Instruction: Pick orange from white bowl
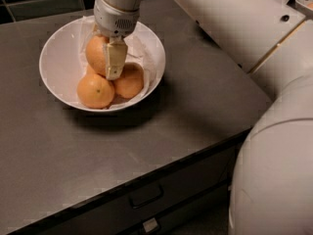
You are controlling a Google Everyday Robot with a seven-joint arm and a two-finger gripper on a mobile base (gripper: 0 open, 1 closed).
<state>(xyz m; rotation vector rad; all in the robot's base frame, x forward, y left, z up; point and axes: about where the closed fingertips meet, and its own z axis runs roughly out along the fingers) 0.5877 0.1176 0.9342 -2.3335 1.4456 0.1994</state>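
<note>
The white bowl point(54, 58), lined with crinkled white paper, stands on the dark counter at the back left. It holds several oranges. The largest, duller orange point(96, 53) sits at the back, above two brighter ones point(96, 90) point(130, 81). My gripper point(103, 58) reaches down into the bowl from above and straddles the large orange. Its pale near finger point(115, 58) presses on the orange's right side. The other finger is hidden behind the fruit. The orange still rests among the others in the bowl.
The dark grey counter point(186, 97) has its front edge running diagonally, with drawers point(146, 195) below. My white arm point(234, 28) crosses the upper right, and the robot's body point(279, 170) fills the lower right.
</note>
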